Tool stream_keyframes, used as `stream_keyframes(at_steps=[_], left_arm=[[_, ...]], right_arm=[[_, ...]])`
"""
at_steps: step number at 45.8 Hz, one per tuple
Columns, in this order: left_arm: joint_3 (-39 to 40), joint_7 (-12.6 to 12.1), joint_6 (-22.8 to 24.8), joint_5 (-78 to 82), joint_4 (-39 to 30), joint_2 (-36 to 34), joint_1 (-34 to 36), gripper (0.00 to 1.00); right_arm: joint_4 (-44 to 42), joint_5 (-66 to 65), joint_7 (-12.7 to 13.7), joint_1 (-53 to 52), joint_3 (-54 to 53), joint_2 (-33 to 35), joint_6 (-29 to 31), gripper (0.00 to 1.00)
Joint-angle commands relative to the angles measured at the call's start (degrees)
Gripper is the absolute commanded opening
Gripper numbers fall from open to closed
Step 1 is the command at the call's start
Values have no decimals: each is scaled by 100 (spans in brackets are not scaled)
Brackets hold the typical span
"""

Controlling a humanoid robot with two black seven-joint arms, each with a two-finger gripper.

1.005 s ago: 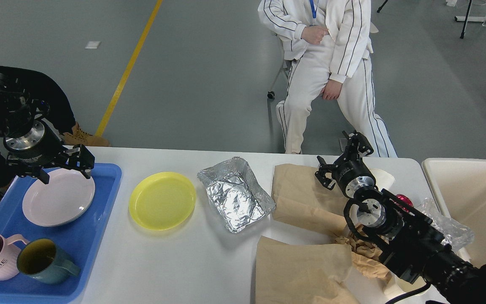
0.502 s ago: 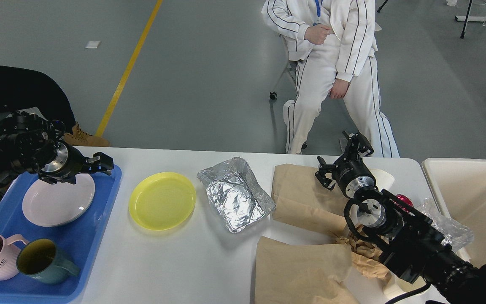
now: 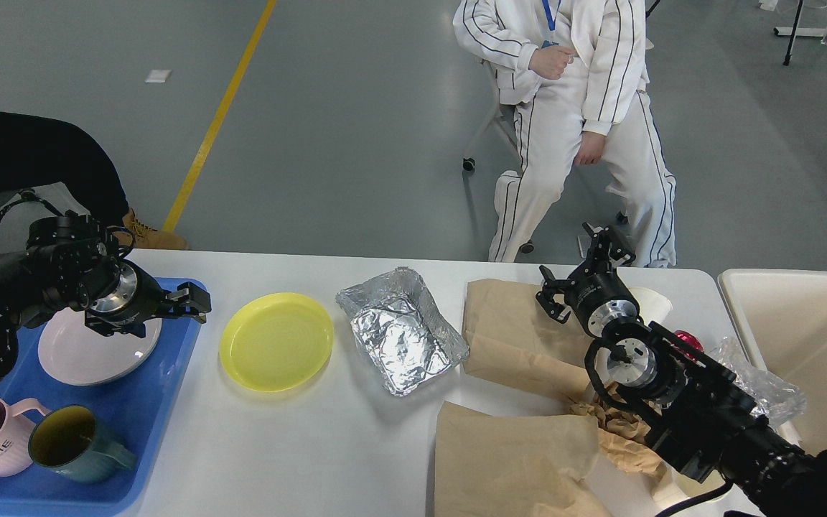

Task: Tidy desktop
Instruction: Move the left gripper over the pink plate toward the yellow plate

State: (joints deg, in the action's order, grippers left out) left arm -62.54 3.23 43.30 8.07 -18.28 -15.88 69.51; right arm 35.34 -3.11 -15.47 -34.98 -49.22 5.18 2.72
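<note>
Since a second ago the left end effector (image 3: 185,303) has dropped from above the pale plate (image 3: 80,352) and swung rightward; it now sits low over the right edge of the blue tray (image 3: 162,388), at middle left of frame, pointing nearly straight down. Its fingers are spread wide open. Right end effector (image 3: 580,260), upper right of centre, unmoved, fingers spread wide, empty, above brown paper (image 3: 514,330). White table (image 3: 298,445) fills lower frame, carrying tray, yellow plate, foil tray (image 3: 400,330), paper. Two mugs (image 3: 76,444) at lower left on tray.
</note>
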Motion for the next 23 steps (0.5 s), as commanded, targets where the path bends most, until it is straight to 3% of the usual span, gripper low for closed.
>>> stream_keyframes(at_steps=[1, 8, 13, 23], left_arm=[[-82, -348, 433, -8, 0, 59, 45, 96], [-91, -1315, 961, -8, 0, 164, 46, 96], [-30, -1904, 970, -8, 8, 225, 19, 96], [41, -1958, 961, -16, 17, 252, 37, 96]], right_arm=[[0, 3, 0, 0, 0, 0, 0, 100], [0, -6, 0, 0, 0, 0, 0, 100], [0, -6, 0, 0, 0, 0, 0, 100], [0, -6, 0, 0, 0, 0, 0, 100]])
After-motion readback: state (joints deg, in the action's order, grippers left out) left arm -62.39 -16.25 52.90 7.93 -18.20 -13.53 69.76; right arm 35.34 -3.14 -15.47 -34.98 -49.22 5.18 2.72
